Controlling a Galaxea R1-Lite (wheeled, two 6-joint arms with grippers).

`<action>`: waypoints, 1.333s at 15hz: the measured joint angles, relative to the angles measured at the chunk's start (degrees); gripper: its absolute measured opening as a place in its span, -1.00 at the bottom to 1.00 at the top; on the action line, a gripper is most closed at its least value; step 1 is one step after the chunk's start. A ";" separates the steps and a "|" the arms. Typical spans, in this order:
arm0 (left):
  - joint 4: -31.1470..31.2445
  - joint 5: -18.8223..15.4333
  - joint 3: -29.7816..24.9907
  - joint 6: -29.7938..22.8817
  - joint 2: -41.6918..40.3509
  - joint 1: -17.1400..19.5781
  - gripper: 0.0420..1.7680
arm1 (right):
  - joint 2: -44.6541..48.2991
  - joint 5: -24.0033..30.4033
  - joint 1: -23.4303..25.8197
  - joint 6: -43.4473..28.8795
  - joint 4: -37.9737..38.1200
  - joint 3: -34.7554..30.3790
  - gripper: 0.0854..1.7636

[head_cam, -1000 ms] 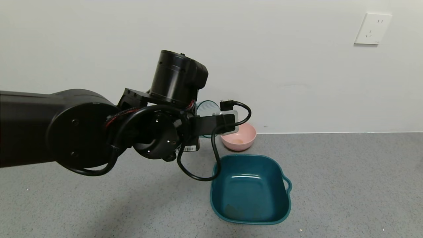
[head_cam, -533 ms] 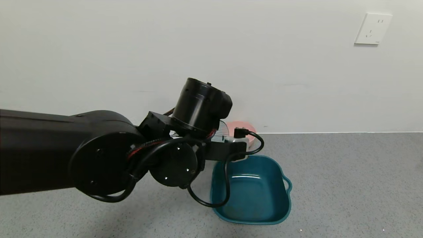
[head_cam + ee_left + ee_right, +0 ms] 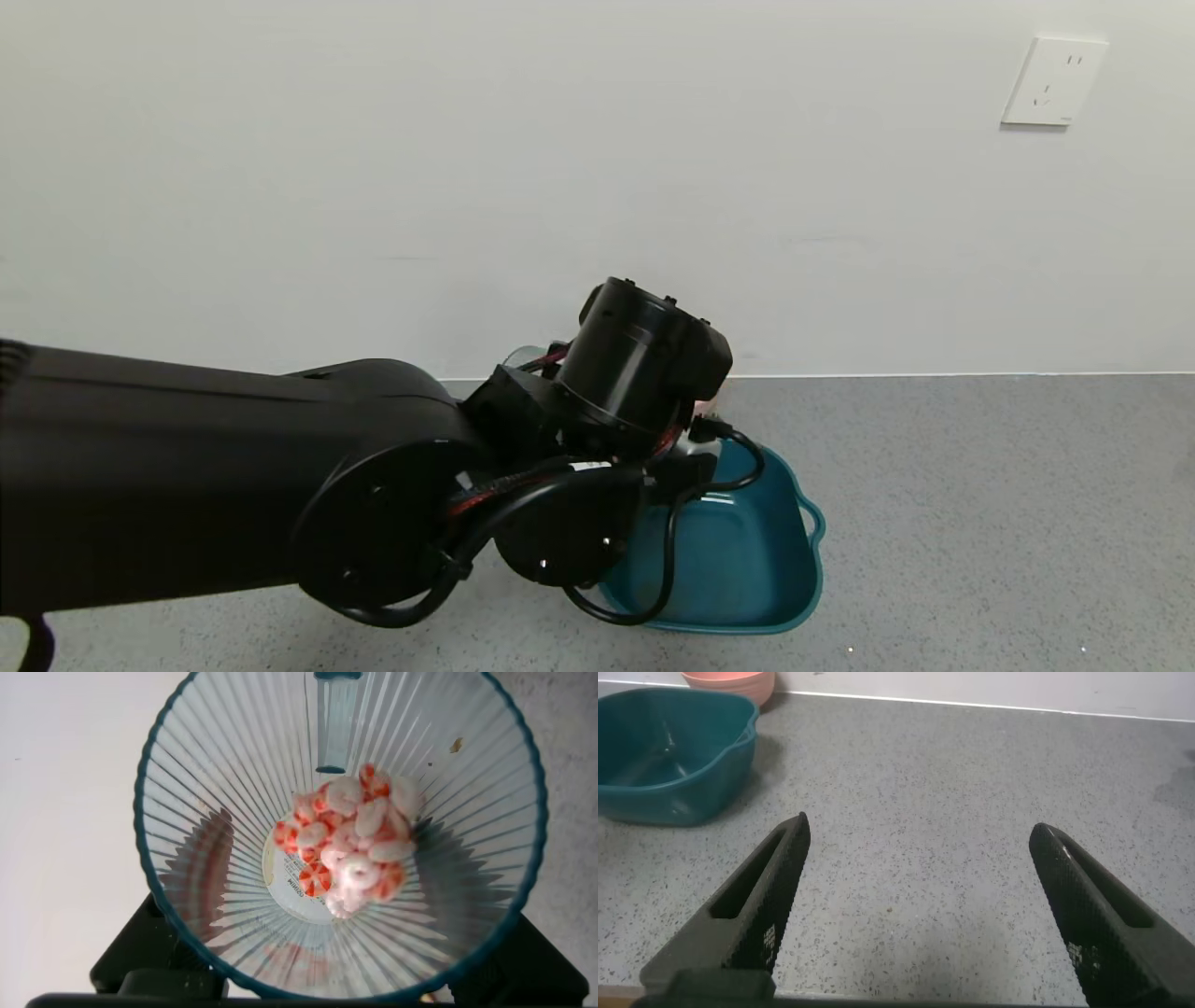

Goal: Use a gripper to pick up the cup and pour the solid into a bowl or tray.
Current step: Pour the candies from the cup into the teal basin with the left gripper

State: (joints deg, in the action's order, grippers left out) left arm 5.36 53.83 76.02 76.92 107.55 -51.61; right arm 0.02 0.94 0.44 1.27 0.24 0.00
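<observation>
My left gripper (image 3: 318,985) is shut on the cup (image 3: 234,793), a ribbed pale blue-green cup that fills the left wrist view; dark fingers (image 3: 140,961) show at both sides of it. The solid (image 3: 355,849), white and orange-red rings, lies in a heap at the cup's bottom. In the head view the left arm's black wrist (image 3: 644,373) hangs over the near-left rim of the dark teal basin (image 3: 810,560). Only a sliver of the cup (image 3: 523,357) shows behind it. The basin looks empty.
A pink bowl (image 3: 729,683) stands by the wall behind the basin (image 3: 668,761); the head view shows only a sliver of it. My right gripper (image 3: 920,887) is open and empty well above the bare grey counter (image 3: 980,513), to the right of the basin.
My left arm has moved down and to the right with the cup, from left of the pink bowl to the basin's near-left rim. It now hides the pink bowl.
</observation>
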 joint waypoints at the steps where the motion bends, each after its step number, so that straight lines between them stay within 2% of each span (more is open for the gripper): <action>1: -0.02 1.56 0.18 0.34 0.65 -0.67 0.46 | 0.00 0.02 0.00 0.00 0.00 0.00 0.94; 3: -0.13 2.43 0.79 0.83 1.90 -1.99 0.46 | 0.00 0.02 0.00 0.02 0.02 0.00 0.94; 5: -0.16 5.01 1.07 1.83 3.23 -3.18 0.46 | 0.00 0.02 0.00 0.02 0.00 0.00 0.94; 13: -0.18 11.57 2.65 4.88 7.75 -6.85 0.46 | 0.00 0.00 0.00 0.00 0.02 0.00 0.94; 20: -0.13 17.44 4.05 8.66 10.09 -7.70 0.46 | 0.00 0.02 0.00 0.02 0.02 0.00 0.94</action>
State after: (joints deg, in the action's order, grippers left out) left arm 5.23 71.28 80.07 85.58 117.64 -59.32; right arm 0.02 0.96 0.44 1.29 0.27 0.00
